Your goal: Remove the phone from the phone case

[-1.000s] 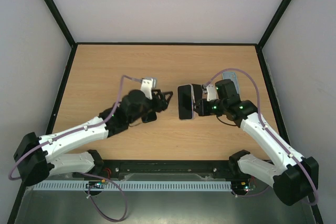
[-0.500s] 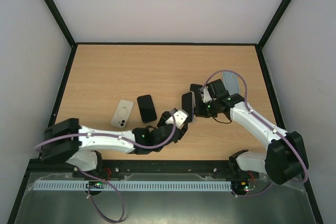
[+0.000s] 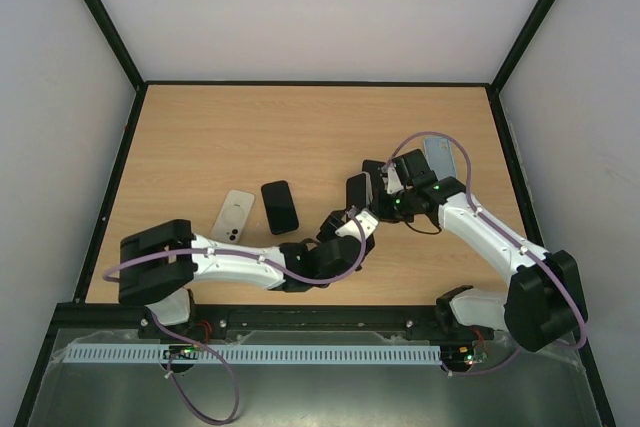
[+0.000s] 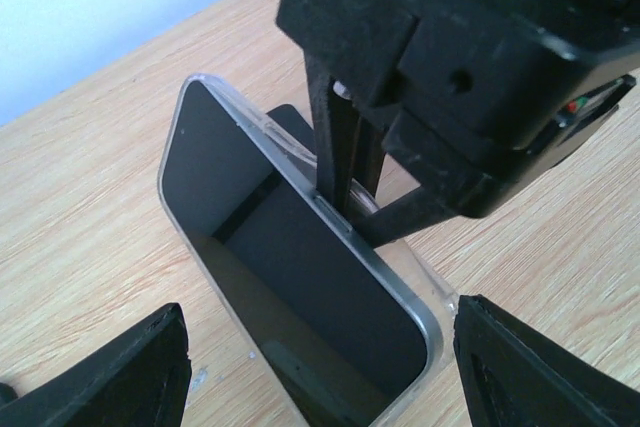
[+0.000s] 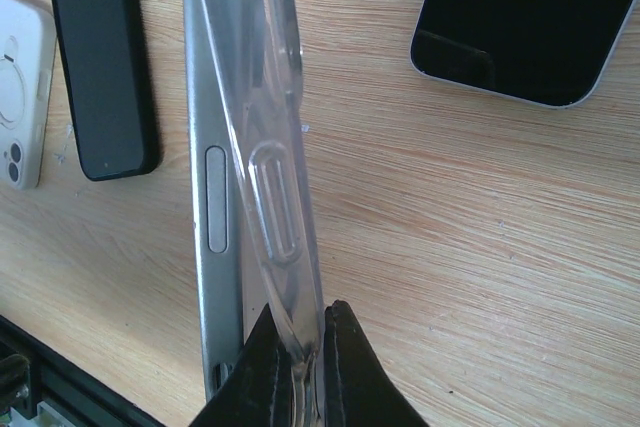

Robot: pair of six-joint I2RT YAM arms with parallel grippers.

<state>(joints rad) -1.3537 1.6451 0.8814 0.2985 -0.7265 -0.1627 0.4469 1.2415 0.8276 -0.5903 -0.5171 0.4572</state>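
The left fingers [image 4: 110,377] had advanced, spread wide with the phone [image 4: 300,297] between them. The right fingers [image 5: 345,367] pinched only the clear case [image 5: 270,147] lip, which might slip free under pulling.

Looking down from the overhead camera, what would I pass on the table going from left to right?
White rounded phone case with a ring → black rectangular phone → dark phone in a clear plastic case, held on edge → grey flat phone.
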